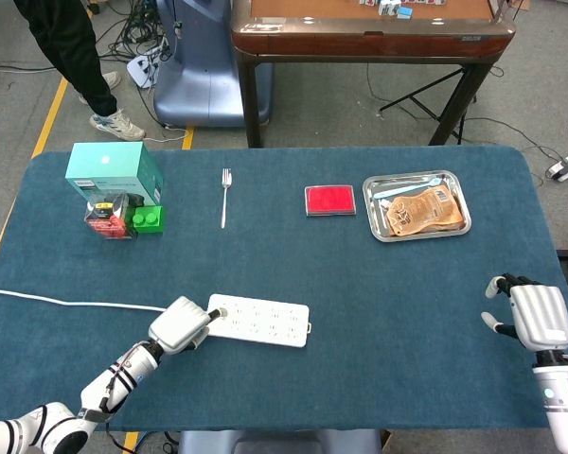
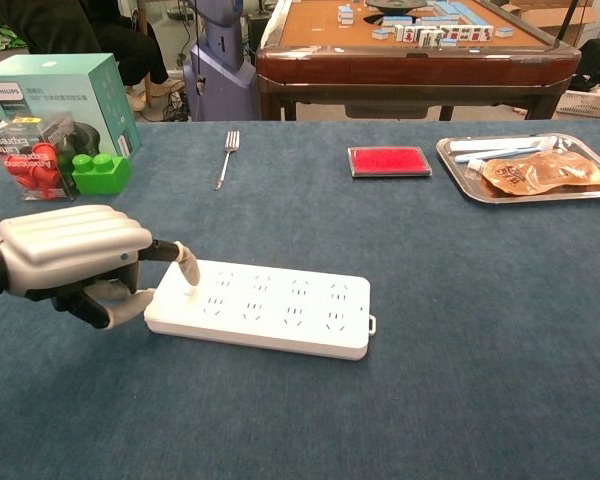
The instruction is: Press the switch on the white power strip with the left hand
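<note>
The white power strip [image 1: 260,320] [image 2: 270,307] lies flat on the blue tablecloth, its cord running off to the left. My left hand [image 1: 178,326] [image 2: 75,259] sits at the strip's left end with one finger stretched out, its tip just above the strip's top near that end, not yet pressing; the other fingers are curled in. The switch itself is hidden under the fingertip. My right hand [image 1: 535,317] hovers by the table's right edge, far from the strip, holding nothing, fingers slightly apart. The chest view does not show it.
A fork [image 1: 225,194], a red pad [image 1: 329,200] and a metal tray [image 1: 379,222] with a snack pouch lie across the far half. A teal box [image 1: 114,170], a green block [image 2: 101,171] and a packaged item [image 2: 25,150] stand at far left. A white cord [image 1: 66,303] crosses the left side.
</note>
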